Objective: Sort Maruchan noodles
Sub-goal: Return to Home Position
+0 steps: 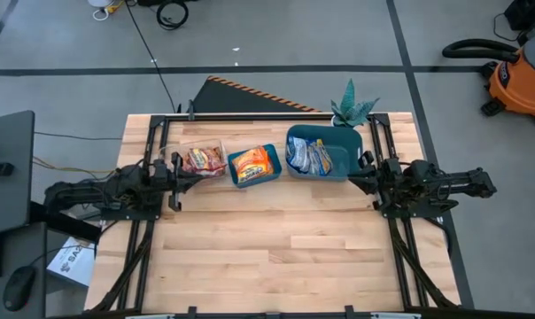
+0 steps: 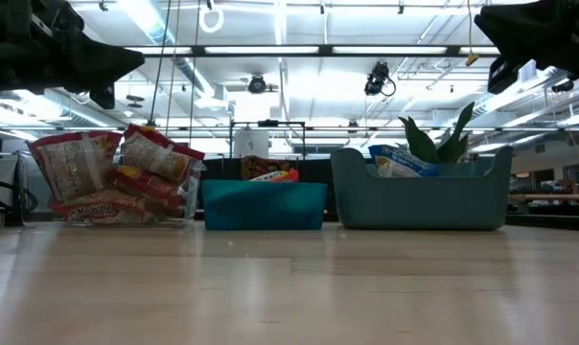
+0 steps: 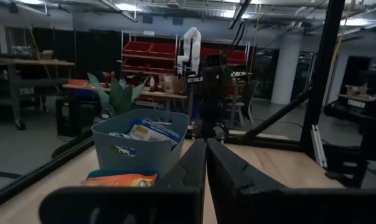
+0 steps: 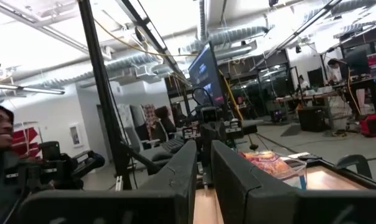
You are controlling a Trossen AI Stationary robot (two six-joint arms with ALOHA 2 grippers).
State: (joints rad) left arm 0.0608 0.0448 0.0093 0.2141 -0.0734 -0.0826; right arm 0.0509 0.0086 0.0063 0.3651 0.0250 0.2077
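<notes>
Taking the table's far edge as 12 o'clock in the high view, the near boards of the table (image 1: 276, 257) at 6 o'clock show no loose packet.

Midway back, the left gripper (image 1: 175, 181) sits at 9 o'clock with its fingers pressed together, holding nothing. The right gripper (image 1: 363, 174) sits at 3 o'clock with its fingers parted by a narrow slit, also holding nothing. Both hang above the wood; the low view shows them up near its top corners. Each is just beside one end of the row of containers.

Farther back, toward 12 o'clock, the Maruchan noodles lie in 3 containers side by side:
- The red packets (image 1: 204, 160) are in the clear box (image 1: 178, 152) at 11 o'clock.
- The orange packets (image 1: 254, 165) are in the small blue bin (image 2: 264, 206) at 12.
- The blue-silver packets (image 1: 310, 156) are in the large teal bin (image 2: 419, 201) at 1.

A plant (image 1: 352, 111) stands beyond that last bin.

The sorting looks finished, so only the retreat to rest is left. To do it well, I judge each arm should draw outward, toward 9 and 3, at its present height. That way no finger clips the clear box or the teal rim. Each arm should then settle slowly, without jolting the table.
</notes>
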